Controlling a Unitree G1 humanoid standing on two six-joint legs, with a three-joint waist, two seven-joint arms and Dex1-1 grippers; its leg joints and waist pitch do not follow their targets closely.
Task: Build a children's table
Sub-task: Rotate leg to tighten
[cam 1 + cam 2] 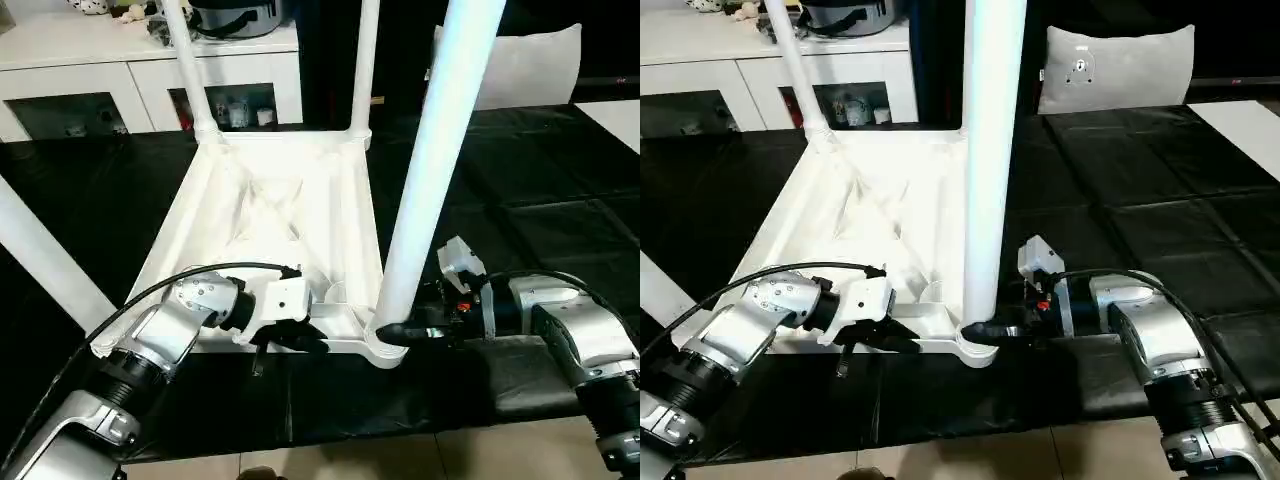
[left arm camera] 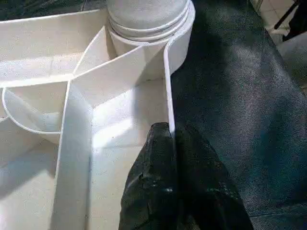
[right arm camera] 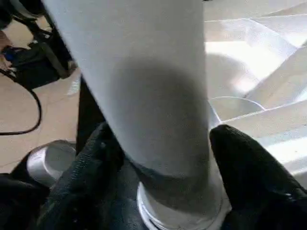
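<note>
Right wrist view: leg top cropped

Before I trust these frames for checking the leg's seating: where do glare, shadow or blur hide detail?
Left eye view: the near leg glares blue-white, washed out. Left wrist view: the rim wall is crisp, the left gripper blurs near the lens. Right wrist view: the leg is soft, with a dark shadow band above the right gripper; its joint is unclear.

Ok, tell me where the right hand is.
In the head views, the right hand grips the base of the tall white round leg at the upturned white plastic tabletop's near right corner socket.
</note>
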